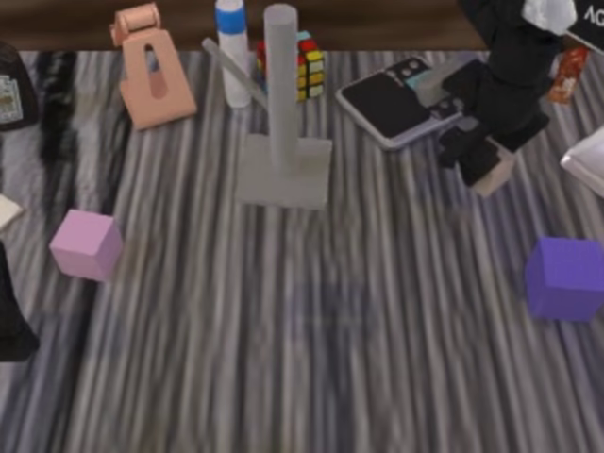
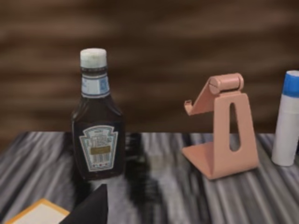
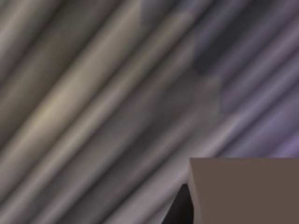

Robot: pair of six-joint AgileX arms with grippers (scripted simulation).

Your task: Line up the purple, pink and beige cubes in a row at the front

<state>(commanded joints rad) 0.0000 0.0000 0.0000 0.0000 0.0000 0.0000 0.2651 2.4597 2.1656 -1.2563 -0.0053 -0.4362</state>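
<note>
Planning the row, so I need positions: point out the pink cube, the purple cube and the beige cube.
pink cube (image 1: 83, 238), top view, on its top face.
purple cube (image 1: 566, 269), top view, on its top face.
beige cube (image 1: 494, 173), top view, on its visible corner below the right gripper (image 1: 477, 156).

pink cube (image 1: 85, 244) lilac-pink | purple cube (image 1: 564, 277) violet | table (image 1: 377, 359) grey-striped | stand (image 1: 154, 75) salmon

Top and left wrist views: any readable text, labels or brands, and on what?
"AC": partial white letters on a dark item cut off at the top view's far right corner.
Sauce bottle: crest-shaped label, too blurred to read.
Card-like item at the far left: print unreadable.
Small red packet: unreadable.
</note>
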